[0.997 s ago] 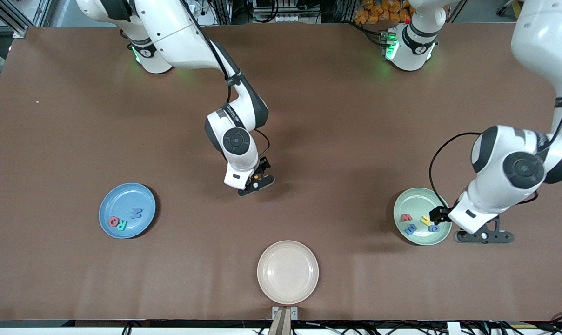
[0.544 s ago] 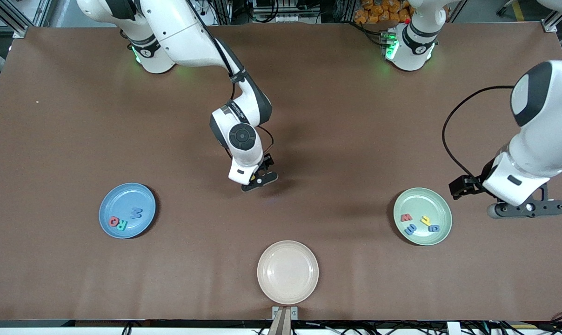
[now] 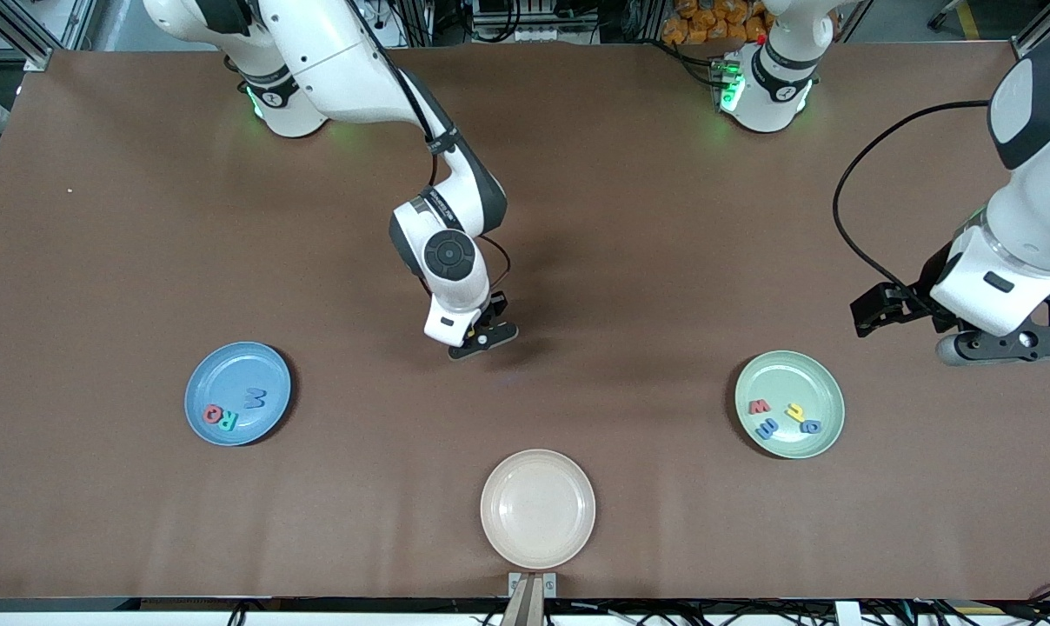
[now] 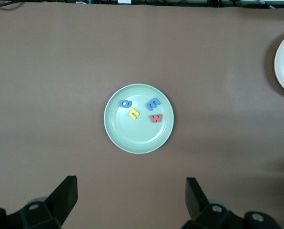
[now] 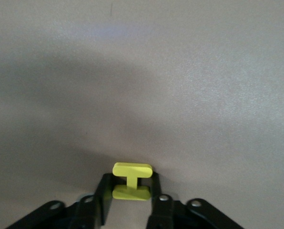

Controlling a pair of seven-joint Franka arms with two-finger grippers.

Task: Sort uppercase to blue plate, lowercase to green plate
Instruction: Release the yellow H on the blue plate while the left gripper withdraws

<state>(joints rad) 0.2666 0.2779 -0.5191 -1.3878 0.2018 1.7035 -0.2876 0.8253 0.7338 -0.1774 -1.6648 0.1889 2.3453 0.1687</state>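
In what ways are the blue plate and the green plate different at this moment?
The blue plate lies toward the right arm's end and holds three letters; the green plate lies toward the left arm's end and holds four. Their colors differ. Both are round and rimmed.

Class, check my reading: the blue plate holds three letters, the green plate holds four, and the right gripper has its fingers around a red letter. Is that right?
One slip: the letter between the right gripper's fingers is the yellow H, not red, as the right wrist view shows. The blue plate does hold three letters and the green plate four.
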